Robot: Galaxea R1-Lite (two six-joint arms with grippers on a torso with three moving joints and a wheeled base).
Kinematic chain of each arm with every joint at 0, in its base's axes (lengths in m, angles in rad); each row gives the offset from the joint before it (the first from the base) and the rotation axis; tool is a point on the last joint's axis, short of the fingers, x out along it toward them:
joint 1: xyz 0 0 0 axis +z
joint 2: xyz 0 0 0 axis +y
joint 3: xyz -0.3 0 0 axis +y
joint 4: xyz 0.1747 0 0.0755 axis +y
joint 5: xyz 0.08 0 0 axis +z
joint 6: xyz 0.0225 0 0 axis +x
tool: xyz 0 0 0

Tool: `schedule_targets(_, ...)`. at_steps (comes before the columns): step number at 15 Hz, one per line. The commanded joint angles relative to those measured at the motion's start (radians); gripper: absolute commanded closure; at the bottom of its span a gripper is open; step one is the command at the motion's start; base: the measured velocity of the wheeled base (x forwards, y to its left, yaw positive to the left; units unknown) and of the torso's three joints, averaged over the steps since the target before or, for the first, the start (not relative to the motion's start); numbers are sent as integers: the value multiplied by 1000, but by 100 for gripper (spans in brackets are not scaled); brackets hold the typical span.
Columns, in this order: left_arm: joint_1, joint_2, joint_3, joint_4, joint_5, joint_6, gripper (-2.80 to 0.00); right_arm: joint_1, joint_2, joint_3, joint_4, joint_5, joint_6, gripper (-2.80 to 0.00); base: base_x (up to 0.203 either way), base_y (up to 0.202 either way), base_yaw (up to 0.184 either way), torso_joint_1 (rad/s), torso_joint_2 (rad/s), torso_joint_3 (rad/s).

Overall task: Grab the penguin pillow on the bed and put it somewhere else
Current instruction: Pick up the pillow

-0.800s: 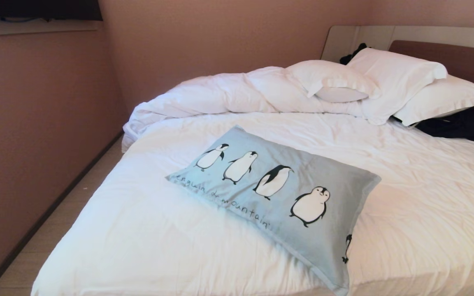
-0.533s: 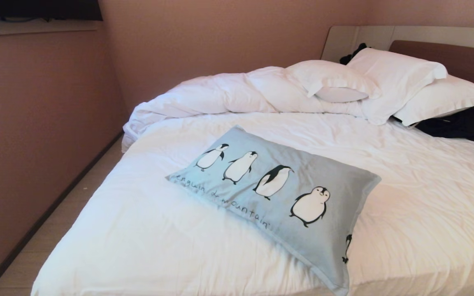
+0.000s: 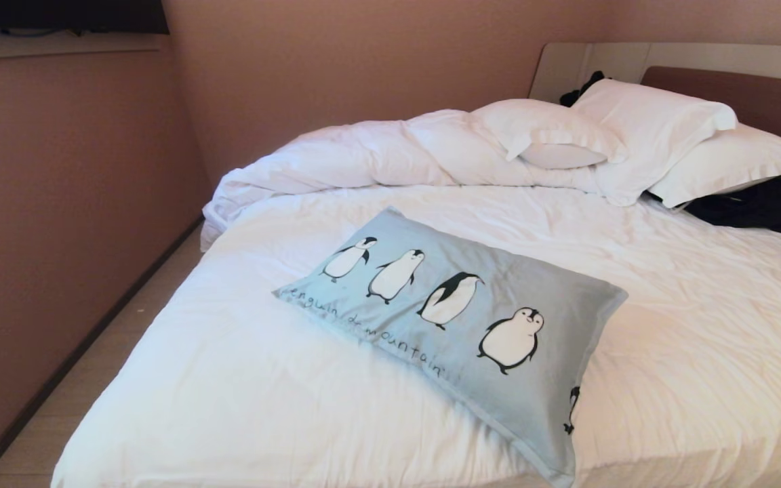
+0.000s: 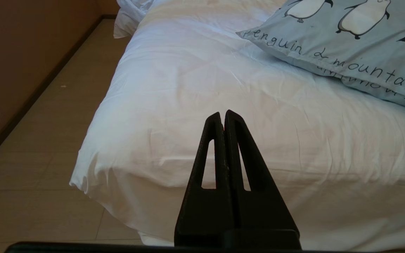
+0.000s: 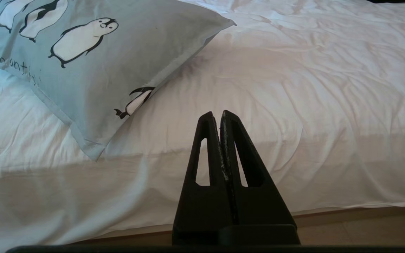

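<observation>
left gripper (image 4: 222,113) clenched, pointing at bed (image 4: 195,88) edge | right gripper (image 5: 216,113) clenched, empty, hanging near pillow (image 5: 93,52) corner

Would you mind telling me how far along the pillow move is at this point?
Nothing looks done yet: the penguin pillow lies flat on the bed, untouched. Nothing is in hand: the left gripper and right gripper are both shut and empty, short of the bed's near edge, and neither arm shows in the head view. The whole job is left: reach, grasp, lift and set the pillow elsewhere.
</observation>
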Motion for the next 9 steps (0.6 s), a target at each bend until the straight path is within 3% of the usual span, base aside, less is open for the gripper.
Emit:
schedule_targets(1,0,0,3,-1,0,-1,0,0,0,0,-2,0,-2,0,0,0,0,0,0,0)
schedule_targets(5,0,0,3,-1,0,-1,0,0,0,-3,-9,-1,-32,0,0,0,0,0,0,0)
schedule_targets(9,0,0,3,-1,0,-1,0,0,0,-143,70,1,-44,0,0,0,0,0,0,0)
